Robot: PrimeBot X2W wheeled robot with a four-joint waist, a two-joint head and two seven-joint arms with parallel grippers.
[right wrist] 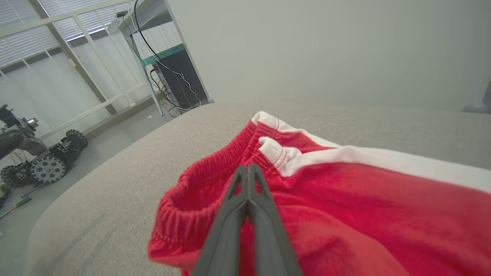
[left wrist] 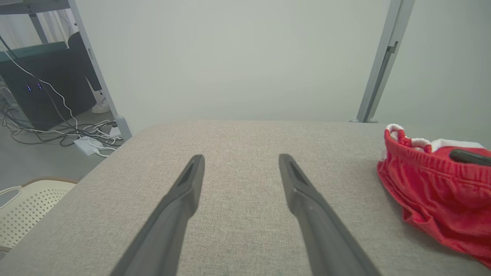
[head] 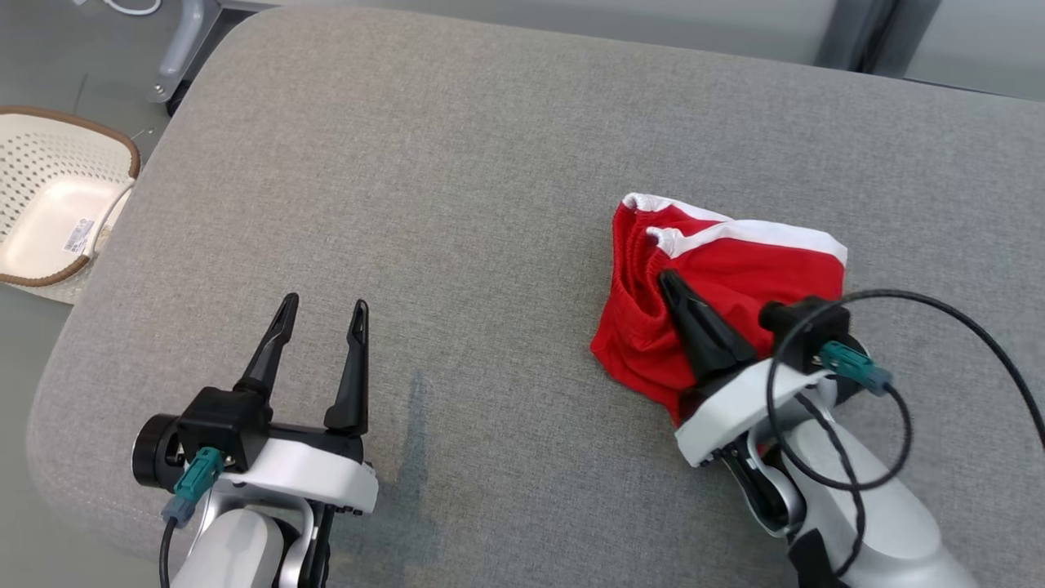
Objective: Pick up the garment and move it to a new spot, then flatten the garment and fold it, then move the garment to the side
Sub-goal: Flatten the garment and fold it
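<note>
The garment (head: 735,269) lies crumpled on the right half of the grey cushion (head: 490,163). The right gripper (head: 663,278) has its fingers pressed together at the ribbed red band; I cannot tell whether cloth is nipped. The left gripper (head: 324,302) hangs over the cushion's near left part, fingers apart. Off the cushion's left edge sits a cream basket (head: 122,143) with a small label (head: 79,234) on its bottom.

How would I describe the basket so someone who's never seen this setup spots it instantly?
Start at the big grey cushioned table. Off its left edge, down on the floor, sits the basket. It is cream plastic with perforated walls and a brown rim, unlike the crumpled red garment on the table.
</note>
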